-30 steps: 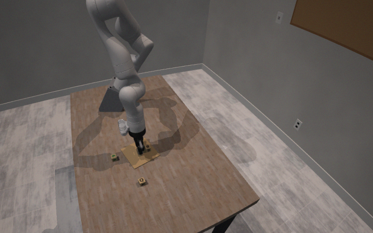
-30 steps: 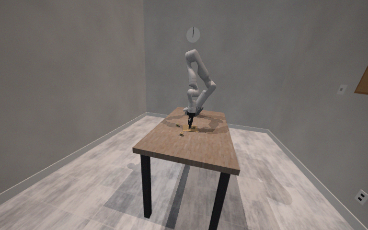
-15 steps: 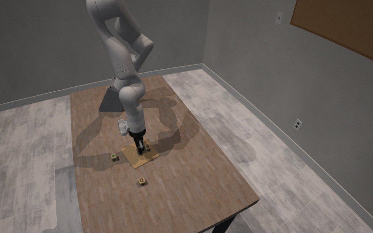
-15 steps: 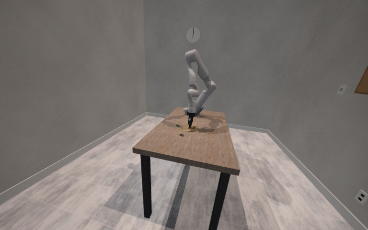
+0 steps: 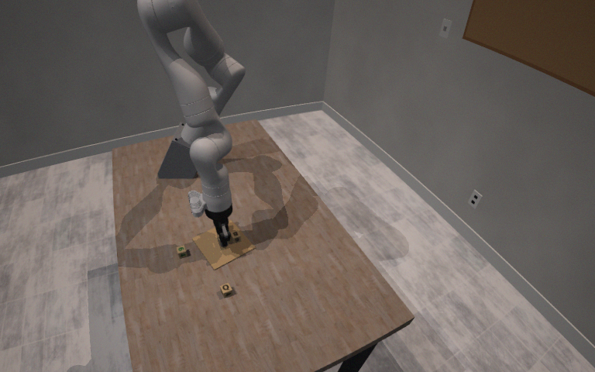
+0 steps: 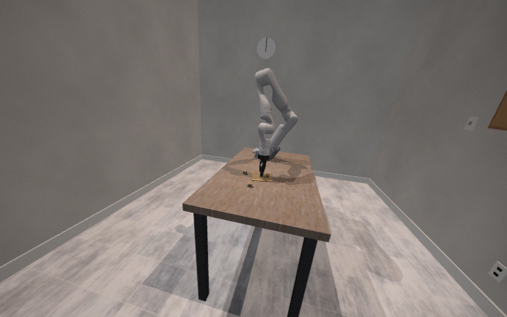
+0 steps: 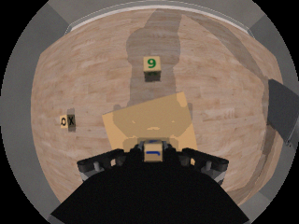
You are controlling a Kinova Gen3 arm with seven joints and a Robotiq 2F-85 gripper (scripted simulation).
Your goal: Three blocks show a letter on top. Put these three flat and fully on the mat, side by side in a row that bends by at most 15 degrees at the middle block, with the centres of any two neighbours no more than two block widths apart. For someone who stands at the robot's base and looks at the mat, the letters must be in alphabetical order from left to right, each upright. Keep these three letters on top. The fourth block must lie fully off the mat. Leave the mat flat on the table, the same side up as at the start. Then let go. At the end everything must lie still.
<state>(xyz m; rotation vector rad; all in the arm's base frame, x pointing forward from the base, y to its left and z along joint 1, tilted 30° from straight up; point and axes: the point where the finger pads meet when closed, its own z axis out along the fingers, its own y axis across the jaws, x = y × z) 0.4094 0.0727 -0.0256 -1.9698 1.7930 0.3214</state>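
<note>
Wooden block, pale, blue-marked (image 7: 153,153): one, between the fingertips of the end effector (image 5: 224,242) (image 6: 261,174) (image 7: 153,147), fingers narrowed to its width and apparently gripping it; its letter cannot be read. Whether it bears on the mat cannot be told.

Wooden block, small, dark-marked (image 5: 235,236) (image 6: 267,176): one, on the tan square mat (image 5: 216,263) (image 6: 257,180) (image 7: 109,126), just beside the end effector, on the side away from the green-marked wooden cube (image 5: 181,251) (image 6: 244,172) (image 7: 151,65). The line between these neighbours is the one that matters; cubes offer no long axis. The coming move probably calls for straight lowering or release, without nudging the neighbour.

Wooden cube, black-lettered, perhaps Q (image 5: 225,289) (image 6: 249,184) (image 7: 66,121): one, off the mat, beyond the end effector from the base; likely third in the row.

Green-marked cube: reads 9, off the mat, presumably the spare.

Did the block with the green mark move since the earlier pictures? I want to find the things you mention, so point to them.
No. The green-marked block (image 5: 181,251) (image 6: 244,172) (image 7: 151,68) sits just as far from the mat (image 5: 213,258) (image 6: 255,176) (image 7: 154,107).
</note>
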